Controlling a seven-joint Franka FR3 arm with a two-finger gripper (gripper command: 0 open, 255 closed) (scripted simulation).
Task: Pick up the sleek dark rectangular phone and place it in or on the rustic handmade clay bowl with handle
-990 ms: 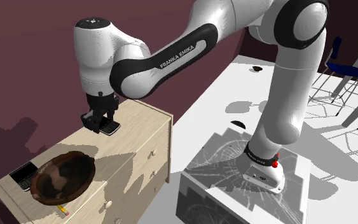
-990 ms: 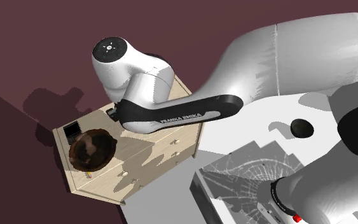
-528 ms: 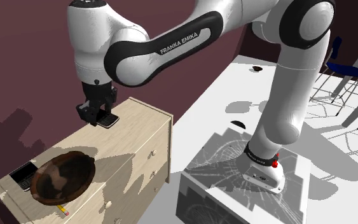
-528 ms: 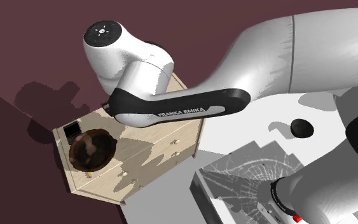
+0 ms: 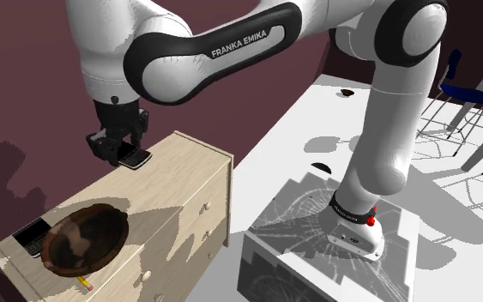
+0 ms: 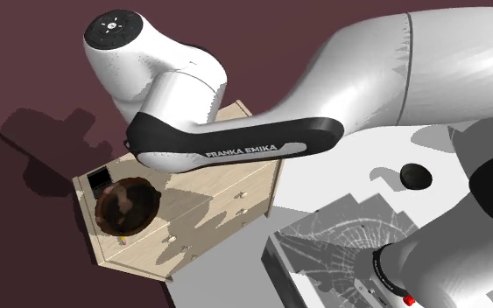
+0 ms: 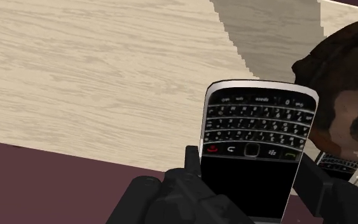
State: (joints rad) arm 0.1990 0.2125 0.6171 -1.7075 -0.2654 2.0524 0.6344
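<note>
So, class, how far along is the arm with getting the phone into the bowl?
Done: the gripper is shut on the phone. In hand: it hangs above the dresser, apart from the bowl. Left: carry it over the bowl and set it inside.

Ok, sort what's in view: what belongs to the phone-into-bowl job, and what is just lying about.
Job in hand:
gripper, shut on the dark phone
brown bowl

Lying about:
second phone next to the bowl
yellow pencil
blue chairs
</note>
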